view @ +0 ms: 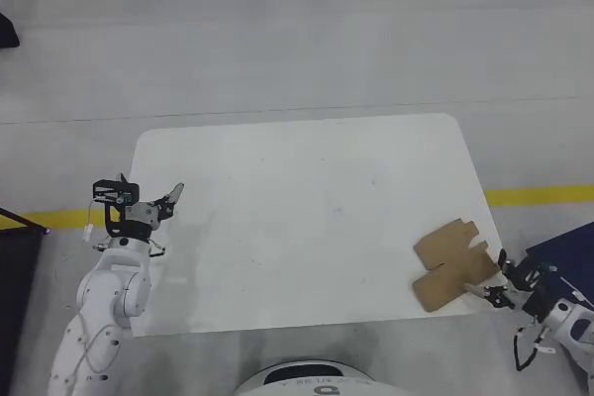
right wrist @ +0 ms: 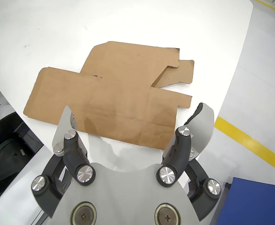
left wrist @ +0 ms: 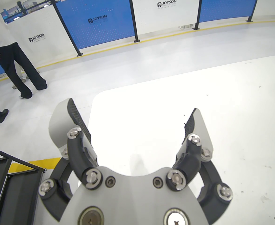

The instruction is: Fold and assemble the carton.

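Top view: a flat, unfolded brown carton (view: 455, 262) lies at the lower right of the frame, on the white bench (view: 307, 198) at its right edge near the front corner. The right jaws are spread wide and empty at the carton's (right wrist: 118, 94) near edge. One fingertip (right wrist: 62, 127) overlaps that edge and the other stands just beside the carton; contact cannot be judged. The left jaws, also spread and empty, hang at the bench's (left wrist: 151, 108) left edge, middle left of the frame, well apart from the carton.
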`<state>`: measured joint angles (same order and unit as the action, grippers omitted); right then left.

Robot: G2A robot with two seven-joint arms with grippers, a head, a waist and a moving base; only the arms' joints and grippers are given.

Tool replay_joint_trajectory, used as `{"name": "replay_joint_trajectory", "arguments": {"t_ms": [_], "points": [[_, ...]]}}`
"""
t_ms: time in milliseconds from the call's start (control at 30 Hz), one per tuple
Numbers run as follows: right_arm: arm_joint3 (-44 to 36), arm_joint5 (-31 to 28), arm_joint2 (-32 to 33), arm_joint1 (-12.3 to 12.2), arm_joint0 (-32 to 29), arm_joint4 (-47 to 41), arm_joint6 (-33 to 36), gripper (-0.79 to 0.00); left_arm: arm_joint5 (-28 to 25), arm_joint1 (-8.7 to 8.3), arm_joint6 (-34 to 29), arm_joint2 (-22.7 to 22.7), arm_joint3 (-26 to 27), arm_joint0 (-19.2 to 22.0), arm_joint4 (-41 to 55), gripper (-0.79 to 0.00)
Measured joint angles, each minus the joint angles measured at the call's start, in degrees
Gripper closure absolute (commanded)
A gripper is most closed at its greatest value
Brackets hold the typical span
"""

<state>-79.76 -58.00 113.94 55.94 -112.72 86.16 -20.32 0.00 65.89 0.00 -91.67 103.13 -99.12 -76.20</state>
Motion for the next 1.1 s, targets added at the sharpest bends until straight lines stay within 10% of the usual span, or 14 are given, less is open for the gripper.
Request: {"name": "replay_joint_trajectory", "arguments": {"t_ms": [1100], "points": [[-4.7,8.5,-8.2,-0.8,5.3,-0.2,7.5,-0.736,0.0,0.0,0.0,0.0,0.0,0.0,0.0,-0.785]]}}
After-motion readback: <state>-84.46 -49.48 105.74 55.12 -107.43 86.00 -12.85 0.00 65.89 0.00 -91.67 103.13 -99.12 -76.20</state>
